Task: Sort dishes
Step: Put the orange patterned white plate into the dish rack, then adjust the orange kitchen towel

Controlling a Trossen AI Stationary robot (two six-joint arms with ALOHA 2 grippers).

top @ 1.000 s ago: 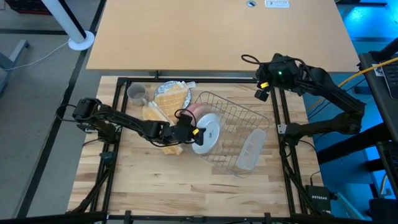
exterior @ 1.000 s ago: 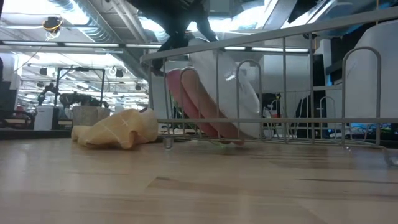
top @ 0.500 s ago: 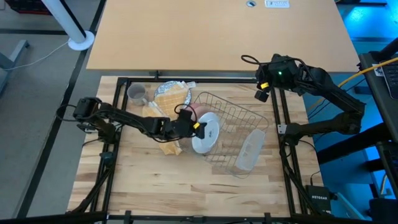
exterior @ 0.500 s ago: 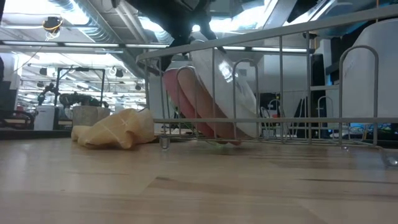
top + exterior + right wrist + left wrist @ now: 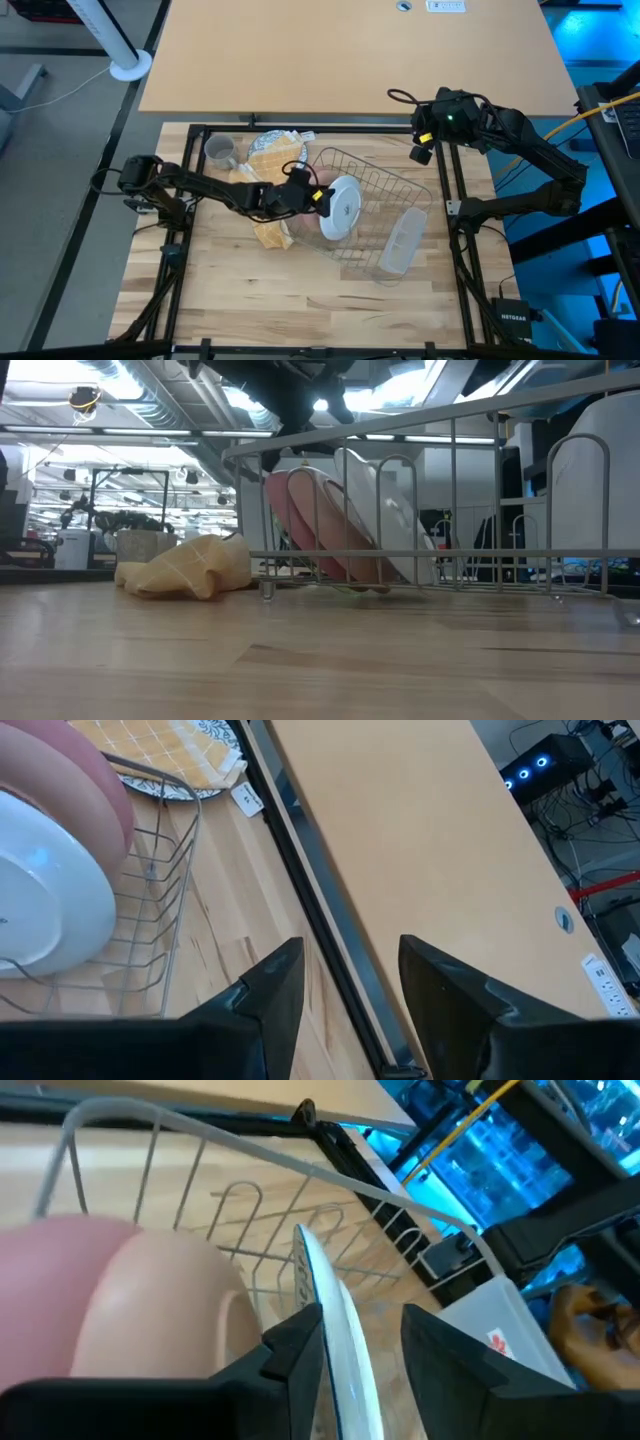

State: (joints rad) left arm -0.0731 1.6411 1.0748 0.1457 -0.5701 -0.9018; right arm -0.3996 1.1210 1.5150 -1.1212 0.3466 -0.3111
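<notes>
- White plate now on edge in the wire rack, more upright than a second ago, when tipped well over toward the table.
- Same plate leaning in a slot just beside the pink dishes, apparently against them.
- Pink bowl and a second pink dish behind it already racked; from above, only a pink sliver showing past the arm.
- Left gripper at the plate's rim, fingers straddling the thin white edge, spread wider than a moment ago; gap visible on at least one side, so apparently a release under way rather than a firm hold.
- Meaning for the job: white plate seemingly delivered; next need, judging from this, a clean withdrawal without knocking it over.
- Still outside the rack: grey mug near the table's far-left corner, and a patterned plate under the yellow checked cloth.
- Clear plastic tray in the rack's near end.
- Right gripper parked at the far-right edge of the table, fingers apart, holding nothing.
</notes>
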